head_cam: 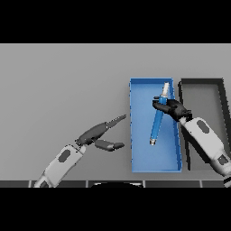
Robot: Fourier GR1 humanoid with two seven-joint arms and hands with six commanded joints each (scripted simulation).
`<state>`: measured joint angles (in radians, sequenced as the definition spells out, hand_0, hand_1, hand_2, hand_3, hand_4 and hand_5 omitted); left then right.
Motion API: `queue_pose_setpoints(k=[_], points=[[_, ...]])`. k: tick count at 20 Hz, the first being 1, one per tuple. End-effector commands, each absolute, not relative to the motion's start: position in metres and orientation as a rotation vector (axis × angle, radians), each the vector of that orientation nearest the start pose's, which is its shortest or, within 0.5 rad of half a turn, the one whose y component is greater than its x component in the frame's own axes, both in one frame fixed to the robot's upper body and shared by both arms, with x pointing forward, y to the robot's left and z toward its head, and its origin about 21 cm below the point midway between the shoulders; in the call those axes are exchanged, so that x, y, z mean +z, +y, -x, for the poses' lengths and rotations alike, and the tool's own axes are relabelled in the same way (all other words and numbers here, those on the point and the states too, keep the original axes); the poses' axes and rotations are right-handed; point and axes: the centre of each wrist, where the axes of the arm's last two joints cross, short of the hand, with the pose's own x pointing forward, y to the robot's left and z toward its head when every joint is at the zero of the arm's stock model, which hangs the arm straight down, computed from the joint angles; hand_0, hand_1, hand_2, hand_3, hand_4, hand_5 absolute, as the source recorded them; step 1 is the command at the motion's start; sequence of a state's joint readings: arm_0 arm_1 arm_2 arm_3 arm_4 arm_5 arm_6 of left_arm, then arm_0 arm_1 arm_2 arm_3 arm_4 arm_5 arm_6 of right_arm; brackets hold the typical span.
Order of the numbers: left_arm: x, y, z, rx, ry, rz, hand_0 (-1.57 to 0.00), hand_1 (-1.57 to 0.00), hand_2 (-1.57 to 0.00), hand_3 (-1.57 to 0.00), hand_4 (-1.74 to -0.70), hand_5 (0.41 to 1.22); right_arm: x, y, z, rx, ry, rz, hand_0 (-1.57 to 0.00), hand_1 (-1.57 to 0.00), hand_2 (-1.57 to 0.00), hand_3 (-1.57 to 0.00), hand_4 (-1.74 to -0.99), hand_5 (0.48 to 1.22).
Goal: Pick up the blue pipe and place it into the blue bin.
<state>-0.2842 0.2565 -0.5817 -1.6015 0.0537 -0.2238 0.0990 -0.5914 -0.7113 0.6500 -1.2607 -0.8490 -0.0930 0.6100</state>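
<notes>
The blue pipe [157, 122] is a long blue tube with a pale upper end. It is tilted over the blue bin [140, 135], its lower end near the bin floor. My right hand [173, 108] is over the bin, fingers curled round the pipe's upper part. My left hand [100, 133] is over the table to the left of the blue bin, fingers straight and thumb spread, holding nothing.
A black bin [221, 97] stands right next to the blue bin on its right side. My right forearm [205, 137] crosses over the black bin. The grey table [58, 85] stretches to the left and back.
</notes>
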Motion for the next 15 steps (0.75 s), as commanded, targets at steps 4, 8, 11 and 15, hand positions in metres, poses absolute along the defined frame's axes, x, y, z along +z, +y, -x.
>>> queue_pose_setpoints(k=[4,8,11,15], points=[[0.051,0.13,-0.263,-0.956,-1.528,0.42,0.0,0.0,0.0,0.0,-0.83,0.471,0.084,-0.249,-0.343,0.457,-0.818,-0.051,-0.1,-0.08,-0.07,-0.04,-1.188,0.861],[0.048,0.134,-0.26,-0.954,-1.52,0.42,0.0,0.0,0.0,0.0,-0.83,0.472,0.078,-0.244,-0.344,0.455,-0.82,-0.025,-0.04,-0.03,-0.03,-0.02,-1.182,0.795],[0.05,0.134,-0.261,-0.962,-1.534,0.422,0.0,0.0,0.0,0.0,-0.83,0.471,0.079,-0.247,-0.341,0.457,-0.836,-0.023,-0.02,-0.01,-0.01,-0.01,-1.186,0.774],[0.054,0.141,-0.261,-0.967,-1.533,0.415,0.0,0.0,0.0,0.0,-0.83,0.474,0.077,-0.246,-0.341,0.467,-0.822,-0.024,-0.02,-0.01,-0.01,-0.01,-1.186,0.769]])
